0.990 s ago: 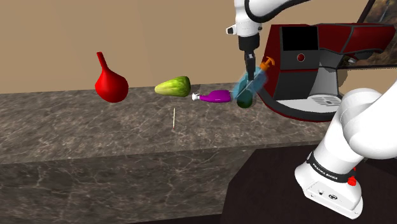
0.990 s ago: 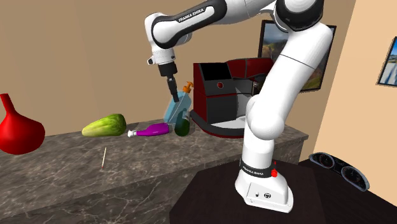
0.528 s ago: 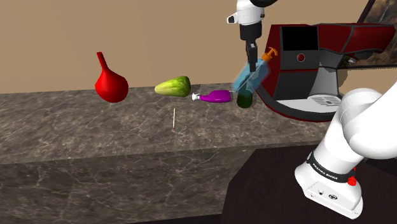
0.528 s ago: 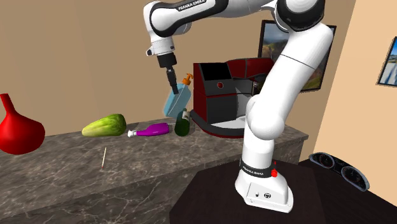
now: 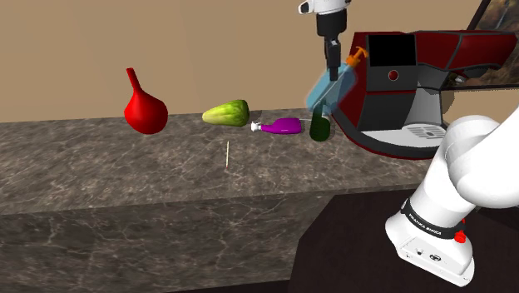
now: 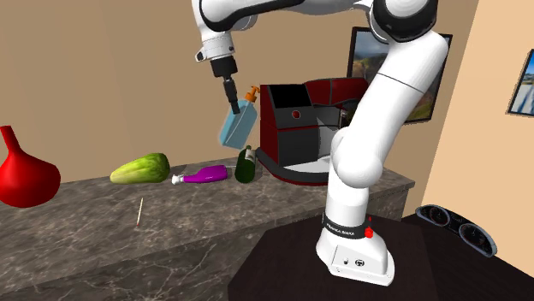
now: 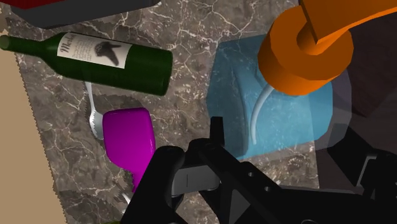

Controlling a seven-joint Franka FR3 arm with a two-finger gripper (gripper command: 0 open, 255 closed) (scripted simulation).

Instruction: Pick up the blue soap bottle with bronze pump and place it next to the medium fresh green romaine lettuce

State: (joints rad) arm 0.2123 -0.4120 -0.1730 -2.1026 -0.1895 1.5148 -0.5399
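The pale blue, see-through soap bottle point(image 5: 327, 90) hangs in the air, clear of the table point(image 5: 125, 171) and just above the dark green wine bottle point(image 5: 319, 129). It tilts, its orange pump point(image 5: 356, 58) highest and pointing toward the red coffee machine point(image 5: 416, 83), which stands just right of the wine bottle. The black hand point(image 5: 334, 73) comes straight down from the arm point(image 6: 257, 8) and clamps the soap bottle by its upper part, fingers closed against its sides.

In the wrist view the soap bottle point(image 7: 280, 121) and its pump point(image 7: 312, 44) sit close before the hand, with the wine bottle point(image 7: 95, 60) lying on its side on the marbled table below, white label up.

A purple bottle point(image 5: 283, 126) with a white tip lies just beside the wine bottle, on the shoulder view's left of it. Further that way from the wine bottle lies the green romaine lettuce point(image 5: 226, 113), well apart from the soap bottle. Beyond the lettuce, farthest from the wine bottle, stands a red vase point(image 5: 144, 108) with a narrow neck. A thin pale stick point(image 5: 227, 154) lies nearer the table's front edge than the wine bottle, roughly below the lettuce in the shoulder view.
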